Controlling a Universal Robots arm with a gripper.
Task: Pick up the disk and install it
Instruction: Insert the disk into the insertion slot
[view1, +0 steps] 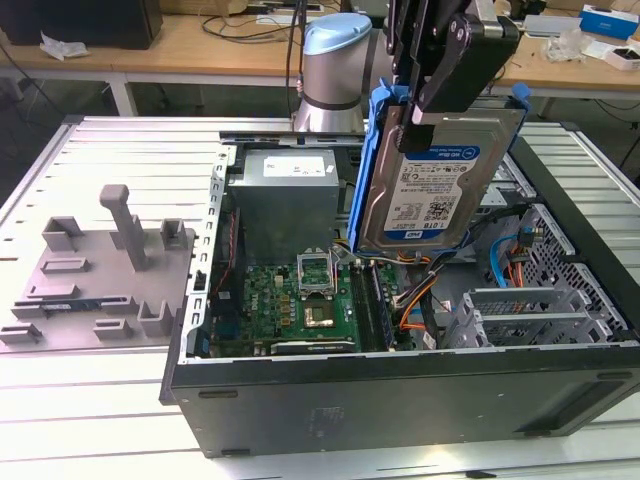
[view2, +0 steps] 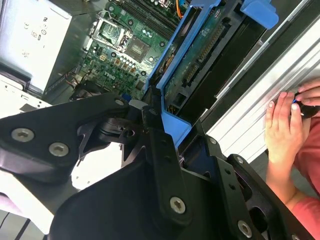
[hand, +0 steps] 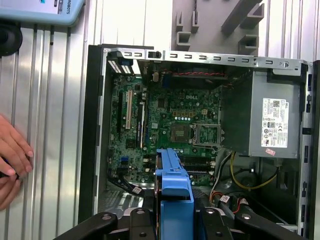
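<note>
Pick-up looks done – the disk (view1: 425, 195) is held on edge, with the gripper (view1: 425, 110) clamped on its top, hanging over the open computer case (view1: 400, 400). The install isn't done yet – careful lining-up inside, clear of the orange cables (view1: 418, 300), is probably called for.

1. The disk (view1: 430, 190) is a flat silver hard drive with a blue-and-white label on its face and a blue plastic carrier bracket along its edges.
2. It hangs nearly upright, slightly tilted, with its label showing.
3. It is in the air at one o'clock in the exterior view, above the open computer case (view1: 400, 385).
</note>
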